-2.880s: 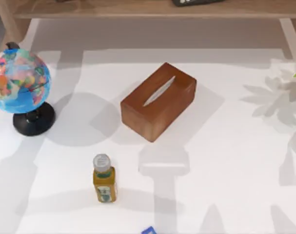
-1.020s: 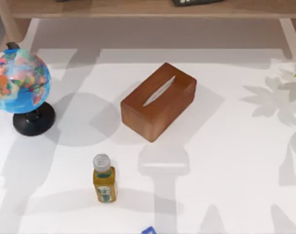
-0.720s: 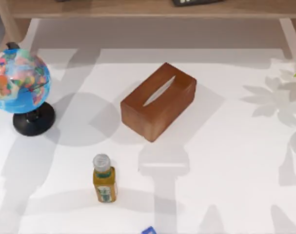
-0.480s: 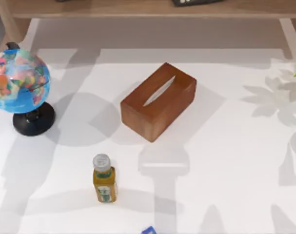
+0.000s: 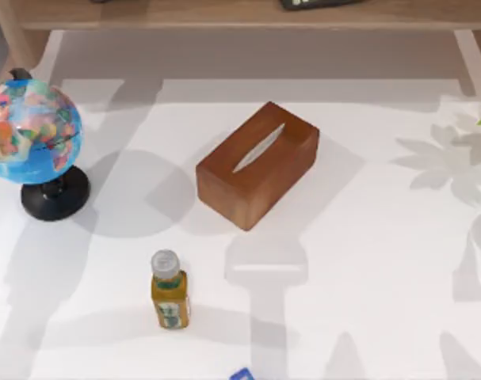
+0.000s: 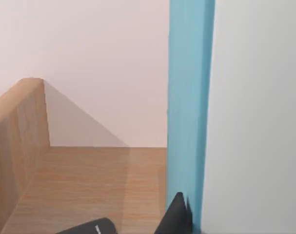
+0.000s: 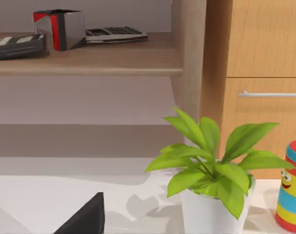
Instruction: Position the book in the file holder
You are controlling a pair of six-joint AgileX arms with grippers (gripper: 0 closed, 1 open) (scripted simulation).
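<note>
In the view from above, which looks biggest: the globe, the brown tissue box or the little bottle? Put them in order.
1. Tissue box: largest.
2. Globe: a little smaller, though cut off at the picture's edge.
3. Bottle: clearly smallest.

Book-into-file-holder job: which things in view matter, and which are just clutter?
Job:
- blue-edged slab, likely the book, by the left gripper
- blue corner at the top view's bottom edge; cannot tell what it is

Clutter:
- globe
- tissue box
- bottle
- potted plant
- striped toy
- red and black box
</note>
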